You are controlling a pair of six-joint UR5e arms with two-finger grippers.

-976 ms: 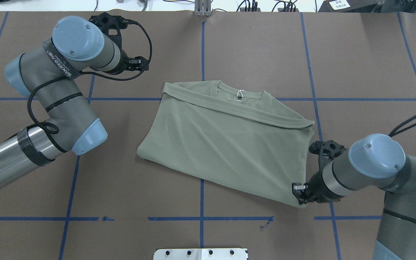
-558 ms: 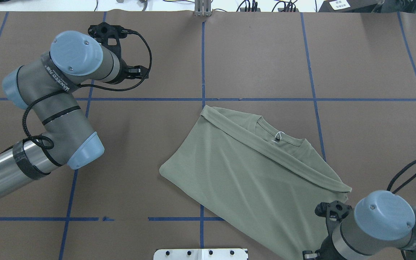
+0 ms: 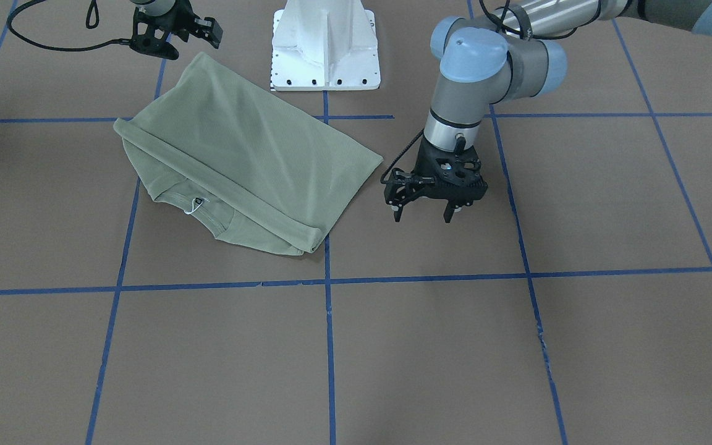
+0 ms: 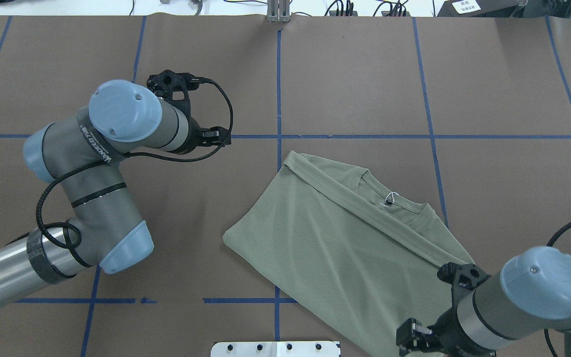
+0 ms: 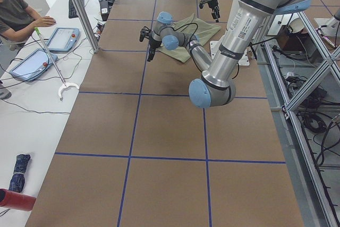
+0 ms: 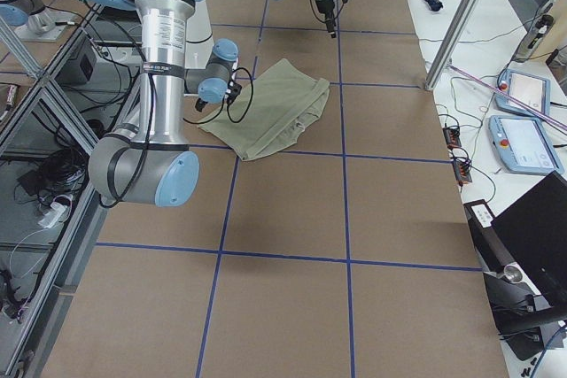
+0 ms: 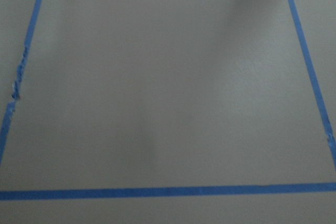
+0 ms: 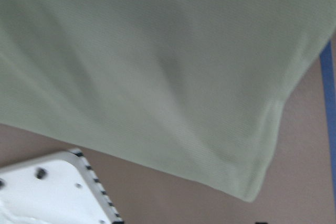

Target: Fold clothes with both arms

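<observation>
Flanking the shirt [image 3: 238, 154]: white base [image 3: 325, 43], right end effector [image 4: 410, 340] (grip unclear), left end effector [image 3: 423, 217] spread, empty.

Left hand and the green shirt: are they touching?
Apart. The front-facing view shows bare brown table between the open left hand and the shirt, at its nearest corner.

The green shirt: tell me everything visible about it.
The shirt is pale sage-green fine-ribbed knit, folded into a rough rectangle, lying flat on the brown table, skewed to the blue tape grid. A folded band crosses beside the round neck, where a white tag loop shows. The right gripper sits at its corner nearest the robot; contact is unclear.
</observation>
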